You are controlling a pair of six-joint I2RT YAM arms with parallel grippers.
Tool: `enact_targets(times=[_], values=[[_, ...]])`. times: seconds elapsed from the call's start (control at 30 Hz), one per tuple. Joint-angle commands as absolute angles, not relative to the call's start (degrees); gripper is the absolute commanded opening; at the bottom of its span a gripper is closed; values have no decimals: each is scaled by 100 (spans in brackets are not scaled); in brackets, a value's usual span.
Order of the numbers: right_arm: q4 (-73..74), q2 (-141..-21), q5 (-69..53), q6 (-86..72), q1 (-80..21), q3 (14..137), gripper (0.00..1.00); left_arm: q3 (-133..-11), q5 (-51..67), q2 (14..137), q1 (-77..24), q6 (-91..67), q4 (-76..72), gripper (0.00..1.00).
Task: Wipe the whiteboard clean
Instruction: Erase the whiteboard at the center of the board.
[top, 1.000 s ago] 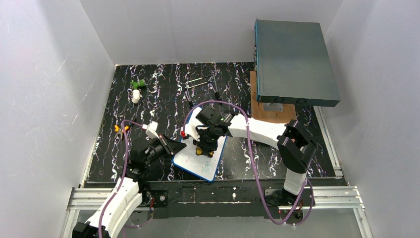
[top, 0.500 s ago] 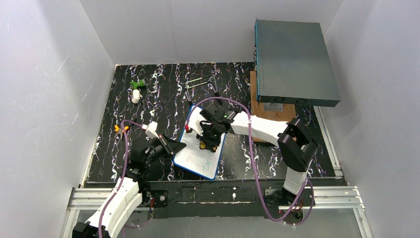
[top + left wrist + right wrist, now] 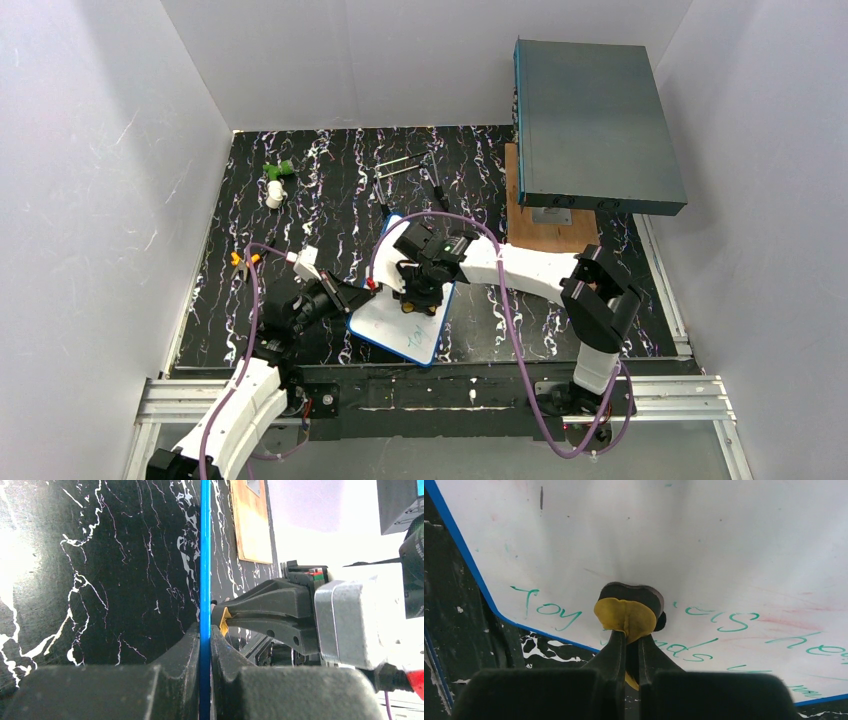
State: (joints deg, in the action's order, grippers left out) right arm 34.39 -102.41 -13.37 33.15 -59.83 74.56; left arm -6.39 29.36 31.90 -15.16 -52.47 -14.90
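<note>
The whiteboard (image 3: 395, 325) is held up over the black marbled table at the front centre, blue-framed, with green writing near its front edge. My left gripper (image 3: 350, 297) is shut on the board's left edge; in the left wrist view the blue frame (image 3: 205, 580) runs edge-on between my jaws. My right gripper (image 3: 416, 300) is shut on a yellow eraser (image 3: 626, 617) with a black pad and presses it on the board. In the right wrist view the whiteboard (image 3: 704, 545) shows green words and faint red smudges around the eraser.
A large grey-teal box (image 3: 595, 125) stands on a wooden board (image 3: 530, 225) at the back right. A green and white object (image 3: 276, 182) lies at the back left, thin metal rods (image 3: 405, 168) at the back centre, an orange clip (image 3: 240, 259) at the left.
My right gripper with the eraser moved back over the board and then forward again. My left gripper kept its hold on the board's edge.
</note>
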Motion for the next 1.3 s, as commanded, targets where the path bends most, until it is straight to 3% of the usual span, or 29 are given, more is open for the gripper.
enact_targets(times=[0.0, 0.27, 0.57, 0.93, 1.27], values=[[3083, -10460, -1104, 3017, -5794, 7405, 1, -1045, 3454, 2985, -1582, -5256, -1932, 0], [2904, -10467, -817, 2761, -5313, 7378, 1, -1063, 3498, 3063, -1578, -5273, -2035, 0], [3255, -10202, -1908, 2933, -5596, 7433, 1, -1023, 3520, 3042, -1574, -5273, -2033, 0], [2581, -10220, -1050, 1810, -4909, 7458, 1, -1057, 3678, 3096, -1574, -5235, -2082, 0], [3026, -10110, -2245, 2144, -5201, 7542, 1, -1166, 3873, 3336, -1578, -5189, -2214, 0]])
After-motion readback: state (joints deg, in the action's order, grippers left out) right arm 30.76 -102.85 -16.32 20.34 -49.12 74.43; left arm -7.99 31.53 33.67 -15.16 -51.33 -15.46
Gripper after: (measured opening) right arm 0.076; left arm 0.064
